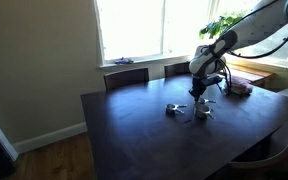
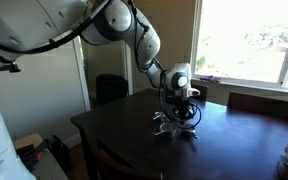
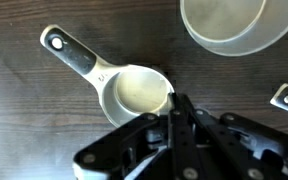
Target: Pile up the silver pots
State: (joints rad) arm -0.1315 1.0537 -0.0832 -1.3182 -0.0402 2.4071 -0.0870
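In an exterior view, the arm [image 1: 224, 45] reached down from the upper right to the silver pots [image 1: 189, 111] at mid-frame on the dark table [image 1: 134, 140]. In an exterior view, the fingers [image 2: 177, 103] sat just right of centre over those pots [image 2: 174, 127]. In the wrist view, the fingers [image 3: 181, 125] at bottom centre looked clenched on the near rim of the small pot [image 3: 136, 90] (a thin wall), with a larger one [image 3: 234, 25] at upper right. Such an edge pinch could let the pot swing or slip once lifted, and its handle [image 3: 72, 52] might snag a neighbour.
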